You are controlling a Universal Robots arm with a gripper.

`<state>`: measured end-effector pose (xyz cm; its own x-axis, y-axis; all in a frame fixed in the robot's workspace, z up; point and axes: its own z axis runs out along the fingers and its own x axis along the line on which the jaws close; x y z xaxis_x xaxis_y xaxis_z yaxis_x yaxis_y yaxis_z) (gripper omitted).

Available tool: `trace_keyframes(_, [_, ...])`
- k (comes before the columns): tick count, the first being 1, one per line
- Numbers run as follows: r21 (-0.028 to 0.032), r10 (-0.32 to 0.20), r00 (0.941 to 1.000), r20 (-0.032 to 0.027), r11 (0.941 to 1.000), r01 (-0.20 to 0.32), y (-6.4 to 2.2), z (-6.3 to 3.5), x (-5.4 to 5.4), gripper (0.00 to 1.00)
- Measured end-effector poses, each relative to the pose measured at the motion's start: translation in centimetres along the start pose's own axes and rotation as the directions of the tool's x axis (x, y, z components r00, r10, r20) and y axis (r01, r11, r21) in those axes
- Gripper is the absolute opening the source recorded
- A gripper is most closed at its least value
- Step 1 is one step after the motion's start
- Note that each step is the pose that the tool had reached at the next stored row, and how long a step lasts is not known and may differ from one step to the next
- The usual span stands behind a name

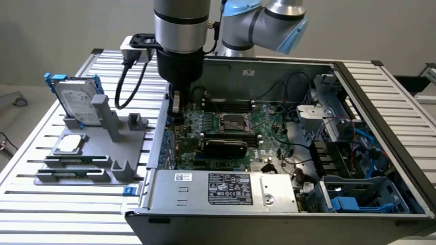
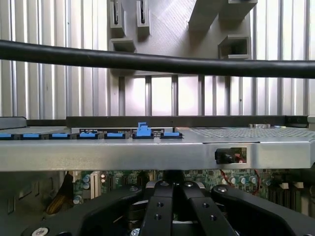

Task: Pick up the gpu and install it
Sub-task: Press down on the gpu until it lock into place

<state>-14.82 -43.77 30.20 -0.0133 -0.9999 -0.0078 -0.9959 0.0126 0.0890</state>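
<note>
Nearest, across the lower middle of the exterior view, a silver power supply (image 1: 225,189) with a black label lies at the front edge of the open computer case (image 1: 381,122). A blue drive cage (image 1: 354,199) sits at lower right.

Just behind the power supply the gpu (image 1: 225,147) stands on edge on the green motherboard (image 1: 204,127), below the CPU socket (image 1: 232,122), its black rounded shroud facing the camera. Its lower edge and the slot under it are hidden. Its bracket end towards the case's left wall is hard to make out.

Farther back, by that left wall, the gripper (image 1: 175,113) reaches down into the case, apart from the gpu. In the wrist view the gripper (image 2: 172,189) is clenched, its fingers meeting with nothing visible between them, close to the silver case wall (image 2: 147,152) and a row of blue latches (image 2: 142,130), one of them raised.

The case rests on a slatted aluminium table (image 1: 41,204). At centre left a grey fixture (image 1: 102,148) holds an upright hard drive (image 1: 75,97) in a blue frame. A black cable (image 1: 126,87) loops from the wrist, and the arm (image 1: 266,20) is cut off at the top edge. A pale wall closes the room behind; an object at the right edge is too cropped to identify.
</note>
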Motion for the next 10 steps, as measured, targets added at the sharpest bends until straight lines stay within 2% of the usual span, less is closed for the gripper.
trace_keyframes(5, [-0.0004,0.0,1.0,-0.0006,1.0,0.0,0.03,-0.1,0.0,0.11])
trace_keyframes(10, [-0.0003,0.0,1.0,-0.008,1.0,0.0,0.13,-0.09,0.0,0.11])
